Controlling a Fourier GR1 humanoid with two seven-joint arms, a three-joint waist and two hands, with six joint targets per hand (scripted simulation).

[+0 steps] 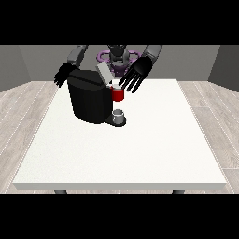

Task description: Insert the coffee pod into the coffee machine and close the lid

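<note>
From my remote console: the hand at the view's right [137,73] hovers, fingers spread, above the red pod holder [118,94] of the coffee machine [88,95]; the pod itself I cannot make out. Lid [104,73] stands open; closing it looks next. Other hand [62,75] rests open.

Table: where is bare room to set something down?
The table is bare across its near half and along the view's right side. It is crowded at the far left, around the coffee machine, the cup and both hands.
</note>
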